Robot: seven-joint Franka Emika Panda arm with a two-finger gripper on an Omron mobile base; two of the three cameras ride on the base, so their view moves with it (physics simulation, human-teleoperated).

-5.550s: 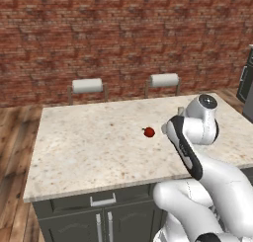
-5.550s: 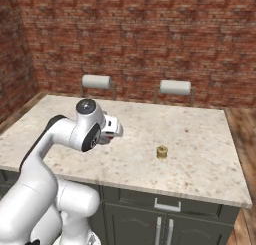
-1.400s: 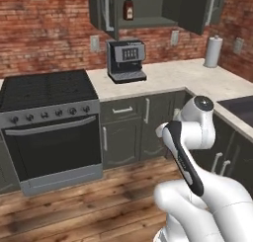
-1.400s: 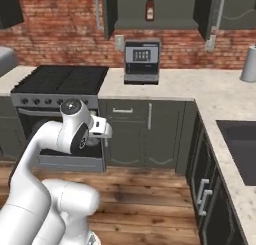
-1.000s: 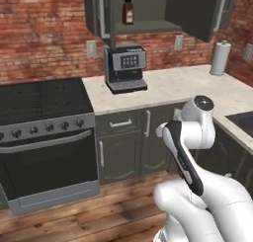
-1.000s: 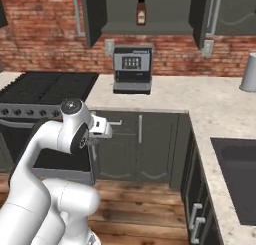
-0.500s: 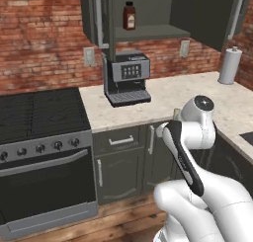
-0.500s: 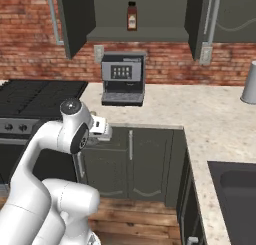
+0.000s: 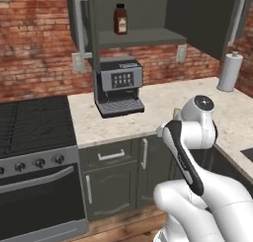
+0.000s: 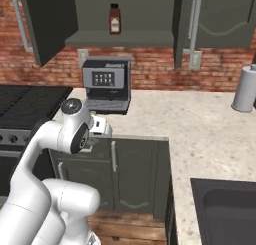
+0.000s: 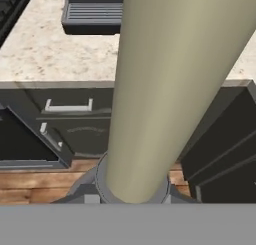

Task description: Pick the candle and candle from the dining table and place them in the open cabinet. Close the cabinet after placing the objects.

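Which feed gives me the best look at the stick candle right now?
The hand view: the stick candle stands close up, its pale shaft rising from the grey disc base. In the left base view a sliver of it peeks beside the arm; in the right base view I cannot make it out.

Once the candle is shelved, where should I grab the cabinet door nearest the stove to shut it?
Probably the long vertical silver handle on the door, about mid-height, with the jaws closing sideways across the bar from the door's outer face. The bar is slim and upright, and the door stands swung wide open.
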